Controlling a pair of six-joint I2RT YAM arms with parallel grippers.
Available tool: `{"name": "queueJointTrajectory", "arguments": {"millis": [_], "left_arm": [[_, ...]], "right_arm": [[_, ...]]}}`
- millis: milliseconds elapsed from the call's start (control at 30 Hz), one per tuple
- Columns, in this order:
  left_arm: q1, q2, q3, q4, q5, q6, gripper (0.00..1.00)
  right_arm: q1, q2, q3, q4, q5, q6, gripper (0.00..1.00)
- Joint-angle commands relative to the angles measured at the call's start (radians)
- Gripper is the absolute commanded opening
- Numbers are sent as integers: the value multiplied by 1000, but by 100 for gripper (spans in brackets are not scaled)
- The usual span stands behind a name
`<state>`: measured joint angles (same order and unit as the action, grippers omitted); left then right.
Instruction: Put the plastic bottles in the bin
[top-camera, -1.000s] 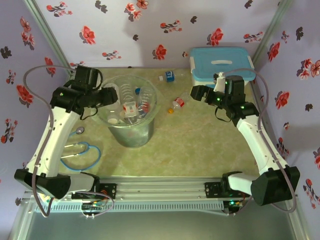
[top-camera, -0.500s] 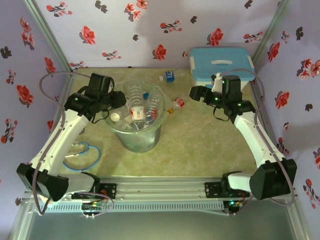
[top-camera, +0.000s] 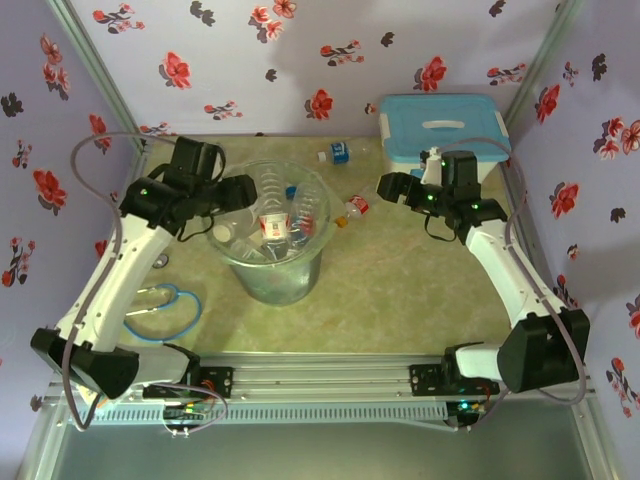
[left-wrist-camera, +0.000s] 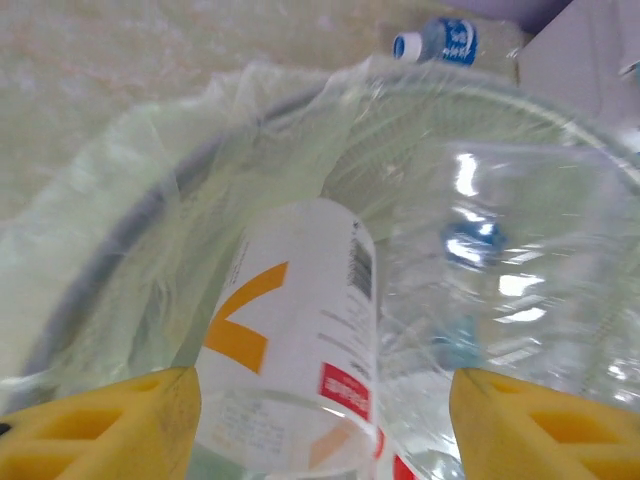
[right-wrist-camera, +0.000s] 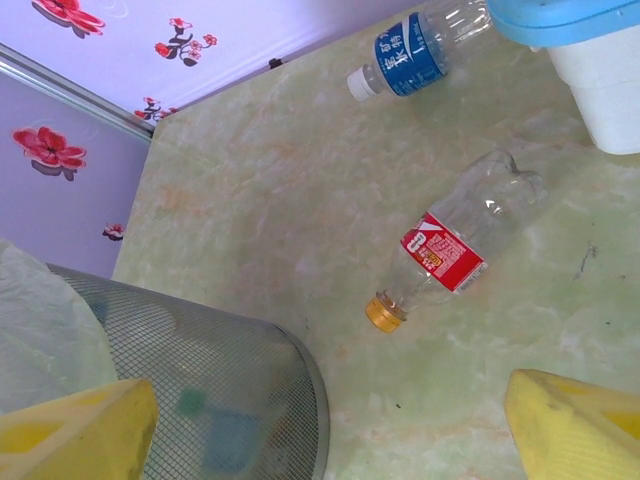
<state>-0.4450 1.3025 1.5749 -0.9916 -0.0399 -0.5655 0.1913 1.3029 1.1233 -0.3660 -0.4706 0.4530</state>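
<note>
Inside the bin (top-camera: 272, 275), left of centre, lie most bottles (top-camera: 285, 222). Above it the left pincer (top-camera: 244, 192) gapes, gripping nothing, with an orange-label bottle (left-wrist-camera: 290, 340) loose between its fingers. Left on the surface (top-camera: 400, 290) are a red-label bottle (right-wrist-camera: 450, 250) right of the bin and a blue-label bottle (right-wrist-camera: 410, 50) farther off. The right pincer (top-camera: 385, 186) is wide and empty.

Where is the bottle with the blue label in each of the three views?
Top external: blue-label bottle, upper centre, left of the box.
Left wrist: top edge, right of centre, beyond the bin.
Right wrist: top, right of centre, beside the box.
Shared landmark: the bin.
</note>
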Motion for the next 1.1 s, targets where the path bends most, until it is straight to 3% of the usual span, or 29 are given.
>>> {"name": "queueJointTrajectory", "arguments": {"millis": [0,267,600,733,933,1067], "left_arm": [[7,-40,53,-101,-29,48,66],[6,-88,-80,-63,-3,14,45],[7,-63,-191,44,41,-4,42],[15,-65,-118,18,30,21,45],[23,-69,-4,-17,-3,67,66],[23,-76,13,2,0,84,74]], "right_arm": [[-6,9,14,6,-1,7,90],[-3,68,21,-50,104,27,87],[38,204,-19,80,186,155,82],[75,267,-60,222,251,260,80],[124,390,-100,421,365,418,80],[132,454,-87,463,425,456,84]]}}
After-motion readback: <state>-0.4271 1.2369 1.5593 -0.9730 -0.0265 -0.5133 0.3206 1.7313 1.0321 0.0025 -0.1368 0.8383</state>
